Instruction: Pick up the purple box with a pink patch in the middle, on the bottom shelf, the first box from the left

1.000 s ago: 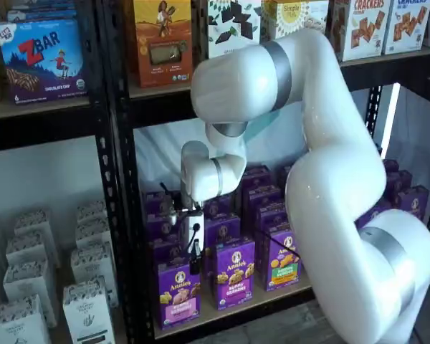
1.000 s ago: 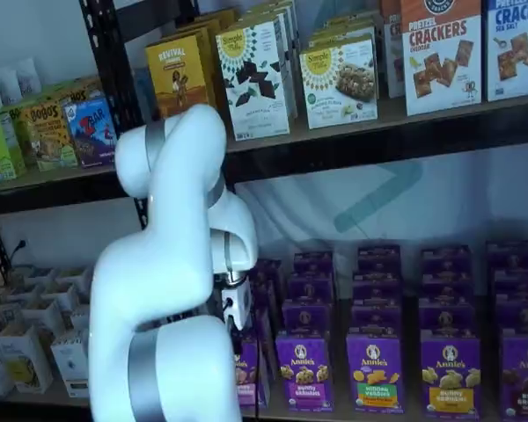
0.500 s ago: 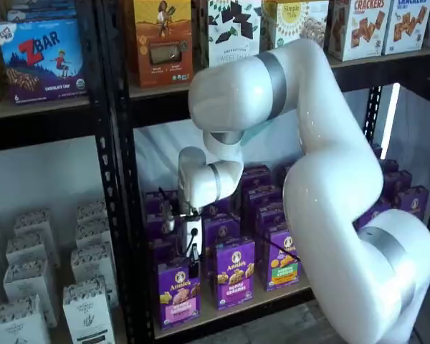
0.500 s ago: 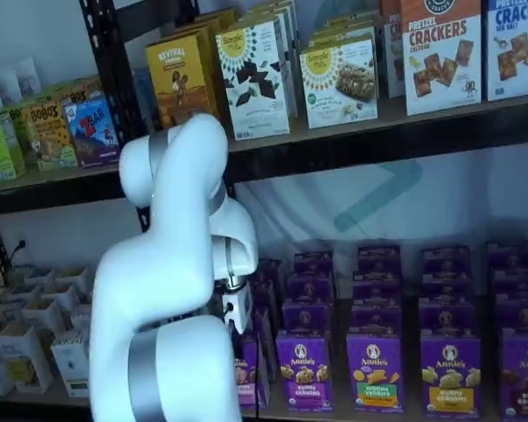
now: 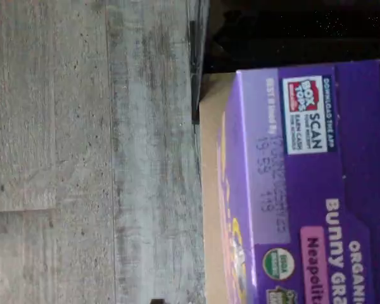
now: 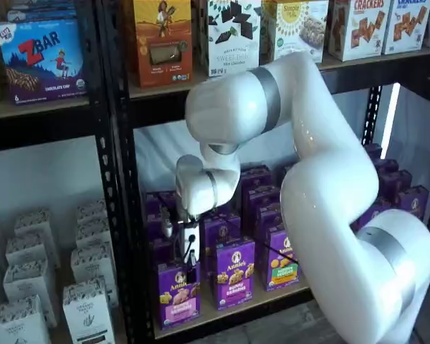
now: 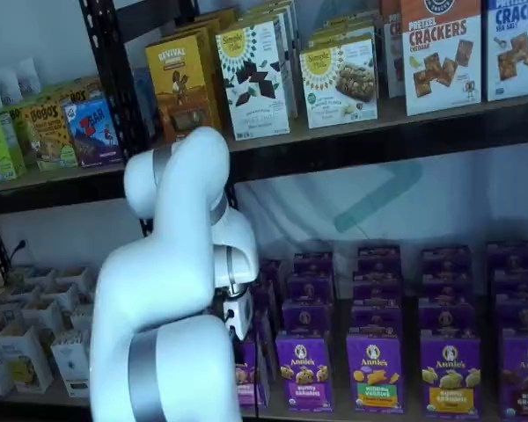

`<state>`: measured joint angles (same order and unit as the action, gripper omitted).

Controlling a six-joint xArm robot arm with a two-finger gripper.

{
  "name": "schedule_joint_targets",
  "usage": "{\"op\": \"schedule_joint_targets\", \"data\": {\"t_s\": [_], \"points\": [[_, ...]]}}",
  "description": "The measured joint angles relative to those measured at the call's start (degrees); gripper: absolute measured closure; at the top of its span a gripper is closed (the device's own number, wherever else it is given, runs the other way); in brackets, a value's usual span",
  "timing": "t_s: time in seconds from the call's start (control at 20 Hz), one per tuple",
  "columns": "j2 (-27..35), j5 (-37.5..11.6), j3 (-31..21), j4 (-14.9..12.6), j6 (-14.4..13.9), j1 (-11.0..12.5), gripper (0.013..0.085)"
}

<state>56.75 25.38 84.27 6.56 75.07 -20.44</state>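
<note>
The purple box (image 6: 178, 295) stands upright at the left end of the bottom shelf (image 6: 233, 313), its pink patch low on the front. In the wrist view its top face (image 5: 310, 183) fills one side, with a Box Tops label and a pink "Neapolitan" patch, on the tan shelf board (image 5: 210, 190). My gripper (image 6: 190, 270) hangs straight down by this box, black fingers beside its front, seen side-on; the jaws stand open and hold nothing. In a shelf view the arm covers most of the box (image 7: 247, 374), and only the gripper's white body (image 7: 239, 313) shows.
More purple cartons (image 6: 234, 273) stand right beside and behind the box, one with a green patch (image 6: 281, 268). A black upright (image 6: 122, 215) runs close on the left, with white cartons (image 6: 86, 301) beyond it. Grey floor (image 5: 82, 158) lies before the shelf edge.
The arm has swung a little to the left and the gripper has sunk slightly toward the leftmost purple box. The boxes have not moved.
</note>
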Motion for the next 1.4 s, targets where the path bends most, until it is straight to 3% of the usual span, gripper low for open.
{"op": "schedule_joint_targets", "data": {"t_s": [0.55, 0.75, 0.85, 0.95, 1.4], "points": [[3.4, 1.5, 4.2, -1.4, -1.2, 0.1, 0.013], [3.7, 1.6, 4.5, -1.4, -1.1, 0.2, 0.025], [3.8, 1.7, 4.7, -1.3, -1.1, 0.2, 0.025], [4.0, 1.7, 4.8, -1.7, -1.3, 0.3, 0.033], [4.4, 2.2, 5.4, -2.2, -1.6, 0.5, 0.033]]}}
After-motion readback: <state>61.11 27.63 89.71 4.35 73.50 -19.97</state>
